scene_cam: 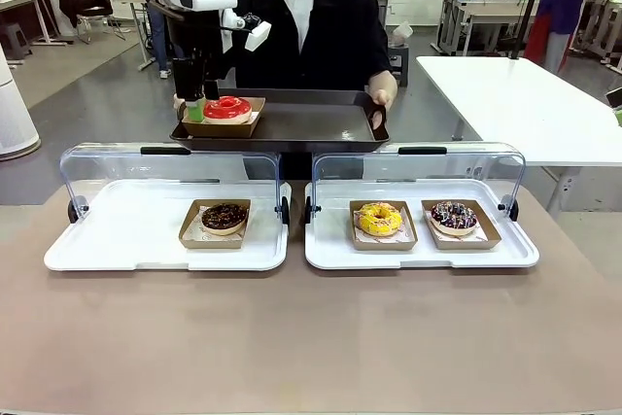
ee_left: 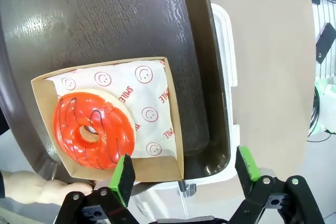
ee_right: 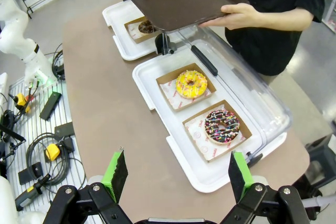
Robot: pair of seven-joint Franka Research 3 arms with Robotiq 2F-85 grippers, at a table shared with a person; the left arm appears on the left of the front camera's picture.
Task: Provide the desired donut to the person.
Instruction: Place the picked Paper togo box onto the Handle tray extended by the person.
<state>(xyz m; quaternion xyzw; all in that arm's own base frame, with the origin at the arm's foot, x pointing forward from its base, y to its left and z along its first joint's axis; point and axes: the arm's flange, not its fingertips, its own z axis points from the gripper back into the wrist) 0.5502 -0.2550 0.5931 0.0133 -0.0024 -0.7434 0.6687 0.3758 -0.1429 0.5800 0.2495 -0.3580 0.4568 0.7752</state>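
Donut (ee_left: 113,129), red glaze, sits on the person's (scene_cam: 301,17) brown tray (ee_left: 105,14), held up at table's 12 o'clock, in a card box (ee_left: 176,124) at tray's 9 o'clock end. Left gripper (ee_left: 184,156) hangs by box's near edge, jaws wide, empty; donut's to the right of it. Right gripper (ee_right: 177,169), spread & empty too, sits well back, so left arm's nearer.
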